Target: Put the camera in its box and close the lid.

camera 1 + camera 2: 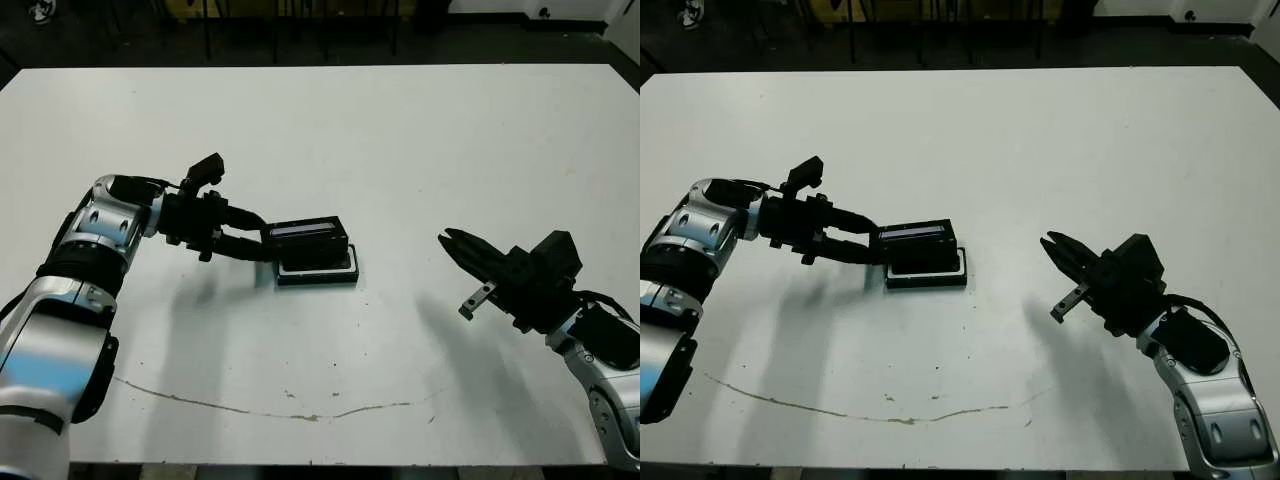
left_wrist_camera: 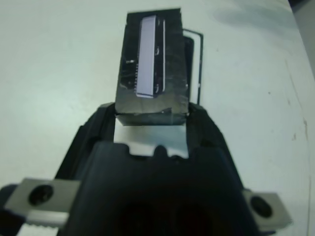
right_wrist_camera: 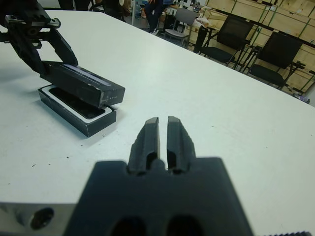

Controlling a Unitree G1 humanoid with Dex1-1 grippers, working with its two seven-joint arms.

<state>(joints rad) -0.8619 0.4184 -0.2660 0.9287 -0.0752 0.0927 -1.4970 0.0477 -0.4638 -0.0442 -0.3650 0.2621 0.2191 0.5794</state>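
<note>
The lid point(image 1: 308, 238) is held clamped in the left end effector point(image 1: 262, 244) – tilted just above the box point(image 1: 318, 270), long axes roughly parallel – while the right end effector point(image 1: 447, 239), nearly shut, is well apart.

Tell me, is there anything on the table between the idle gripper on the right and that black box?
Nothing: between the right gripper and the box the left eye view shows only bare white table.
</note>
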